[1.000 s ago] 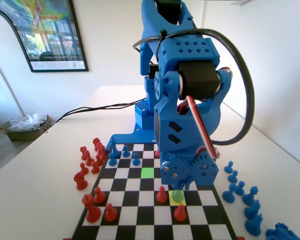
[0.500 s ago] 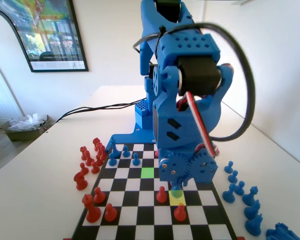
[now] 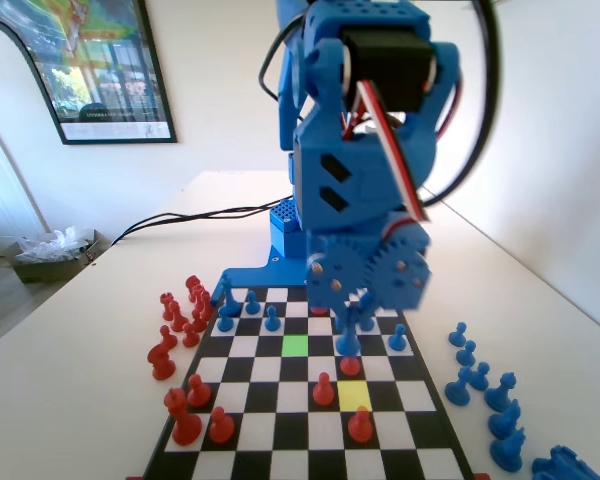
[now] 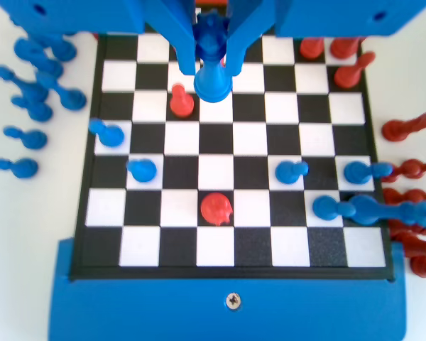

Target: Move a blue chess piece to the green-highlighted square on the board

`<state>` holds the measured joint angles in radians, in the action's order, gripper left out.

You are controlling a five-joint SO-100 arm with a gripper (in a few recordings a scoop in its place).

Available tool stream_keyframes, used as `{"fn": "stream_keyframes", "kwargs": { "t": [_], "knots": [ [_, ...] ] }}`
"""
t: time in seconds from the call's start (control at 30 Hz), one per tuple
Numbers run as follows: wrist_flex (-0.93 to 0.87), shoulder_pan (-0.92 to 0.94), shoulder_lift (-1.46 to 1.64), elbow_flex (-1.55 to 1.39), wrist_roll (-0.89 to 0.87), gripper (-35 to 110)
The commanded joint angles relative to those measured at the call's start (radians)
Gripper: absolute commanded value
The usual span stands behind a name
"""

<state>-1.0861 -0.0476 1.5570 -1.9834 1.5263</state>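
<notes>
While a second ago it sat on the yellow square (image 3: 354,394), the blue chess piece (image 4: 212,67) now hangs lifted, clamped in the pincer (image 3: 354,312) above the board (image 3: 280,430), just right of the green-highlighted square (image 3: 295,345): carry under way.

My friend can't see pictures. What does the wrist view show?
The gripper holds the blue chess piece by its top, lifted over the board. Below sit a few red pieces and blue pawns, with more blue pieces left of the board and red ones right.
</notes>
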Motion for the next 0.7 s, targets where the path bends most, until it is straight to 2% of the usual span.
{"fn": "stream_keyframes", "kwargs": {
  "t": [0.0,0.67],
  "knots": [
    [0.040,0.021,0.132,-0.066,0.032,1],
    [0.241,0.170,0.067,-0.216,0.115,1]
  ]
}}
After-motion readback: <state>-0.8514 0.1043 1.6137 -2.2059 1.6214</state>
